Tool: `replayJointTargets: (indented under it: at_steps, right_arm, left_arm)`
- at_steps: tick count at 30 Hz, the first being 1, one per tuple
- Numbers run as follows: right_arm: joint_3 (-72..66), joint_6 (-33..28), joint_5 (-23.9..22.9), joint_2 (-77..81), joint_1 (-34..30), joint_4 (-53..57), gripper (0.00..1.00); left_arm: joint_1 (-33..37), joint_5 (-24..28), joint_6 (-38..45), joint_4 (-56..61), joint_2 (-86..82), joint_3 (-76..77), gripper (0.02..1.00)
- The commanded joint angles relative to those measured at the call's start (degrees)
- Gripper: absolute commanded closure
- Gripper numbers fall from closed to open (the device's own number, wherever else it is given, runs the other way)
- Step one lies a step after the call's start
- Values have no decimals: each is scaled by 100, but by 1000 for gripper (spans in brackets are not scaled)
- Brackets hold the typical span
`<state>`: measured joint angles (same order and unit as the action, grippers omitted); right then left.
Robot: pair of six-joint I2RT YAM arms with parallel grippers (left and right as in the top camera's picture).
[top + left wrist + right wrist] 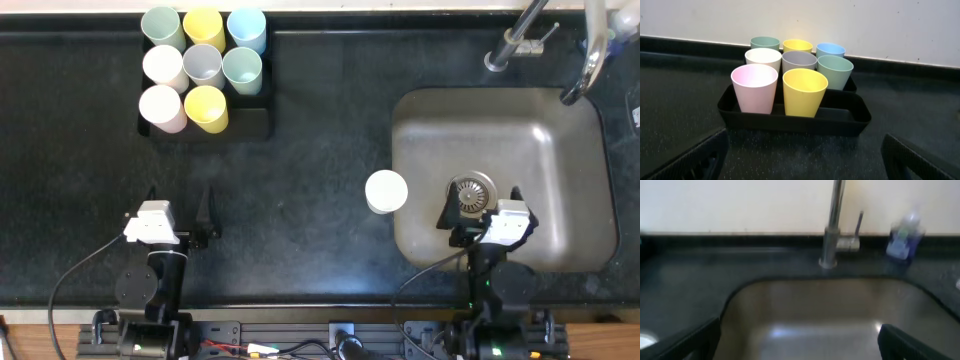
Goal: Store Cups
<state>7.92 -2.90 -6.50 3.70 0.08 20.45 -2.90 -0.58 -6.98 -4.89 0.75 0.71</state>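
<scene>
Eight cups stand upright, mouths up, packed close in a black tray [256,120] at the far left of the tabletop [300,200].
- Far row: sage cup [162,27], far yellow cup [204,27], blue cup [246,28].
- Middle row: white cup [164,66], grey cup [203,64], green cup [242,70].
- Near row: pink cup [754,87], near yellow cup [804,91], with bare tray floor beside it.

I see a lone white cup [386,191] on the tabletop just beside the sink [560,130], on its left. It stands well apart from the tray, and I cannot tell which end is up.

The 8 cups [804,90] looked smooth matt plastic, their black tray [795,124] plastic too (faintly glossy). The sink [560,130] was brushed metal, the worktop [80,180] speckled and matt.
</scene>
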Motion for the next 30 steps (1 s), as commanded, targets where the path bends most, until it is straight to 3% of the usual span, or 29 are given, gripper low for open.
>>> replayJointTargets:
  at_steps: [1, 10, 18, 24, 30]
  right_arm:
    - [1838, 59, -42, 1062, 13, 1126, 7]
    - [5324, 59, -20, 5080, 822, 4817, 5]
    - [5718, -125, -52, 7184, 1429, 4887, 3]
    - [6059, -632, 750, 8083, 1453, 4931, 3]
    - [6666, -903, 756, 8607, 1449, 5176, 3]
  left_arm:
    - [26, 96, 120, 9, -59, -26, 20]
    - [26, 96, 120, 9, -59, -26, 20]
    - [26, 96, 120, 9, -59, -26, 20]
    - [26, 96, 120, 9, -59, -26, 20]
    - [26, 96, 120, 11, -59, -26, 20]
